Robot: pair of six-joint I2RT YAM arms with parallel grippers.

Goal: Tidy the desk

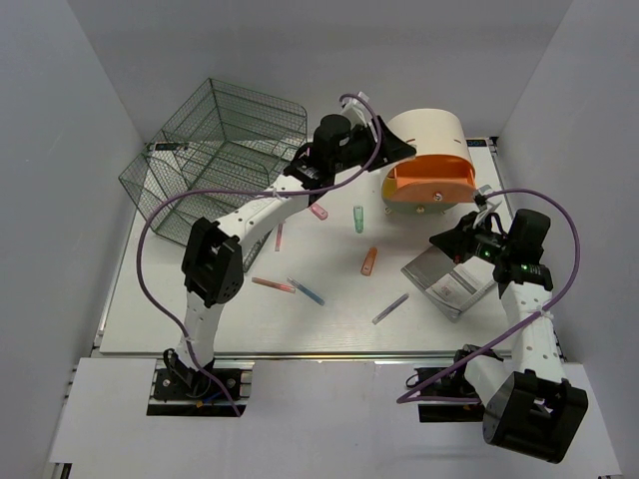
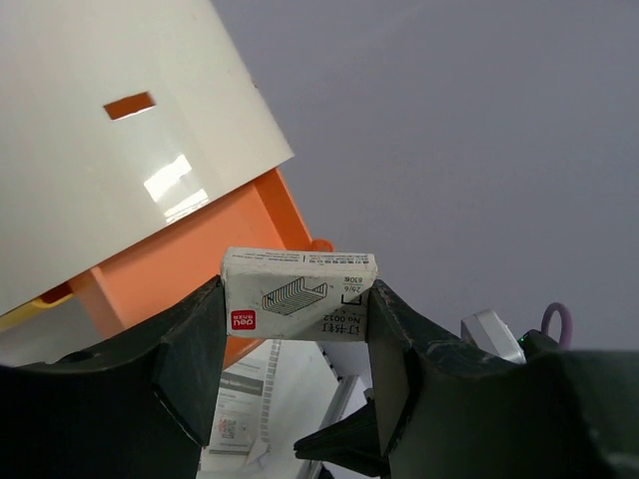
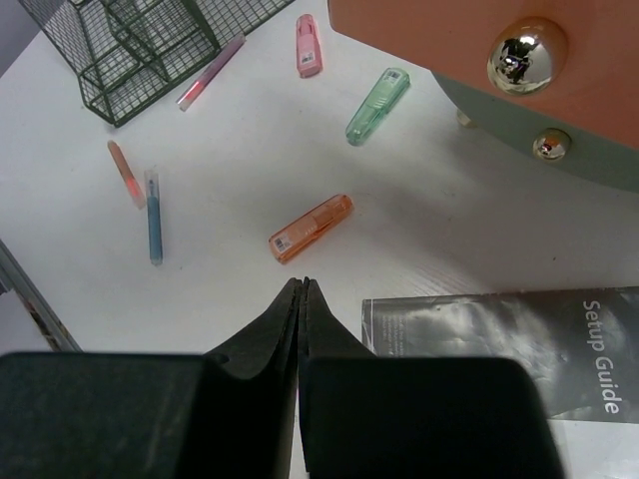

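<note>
I see left gripper (image 2: 295, 337) clamping rectangular cardboard staple box (image 2: 300, 292) by orange drawer (image 2: 185, 264); right gripper (image 3: 302, 297) closed, empty, over smooth white desk (image 3: 230, 150).

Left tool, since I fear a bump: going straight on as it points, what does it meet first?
Probably the orange drawer of the cream box, just beyond the staple box gripped in the left tool; depth is unclear from this view.

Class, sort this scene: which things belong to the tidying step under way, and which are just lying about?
In the job: desk, staple box held by left gripper, cream-and-orange drawer box.

Lying about: orange highlighter, green highlighter, pink highlighter, blue pen, Setup Guide booklet, wire-mesh cage.
</note>
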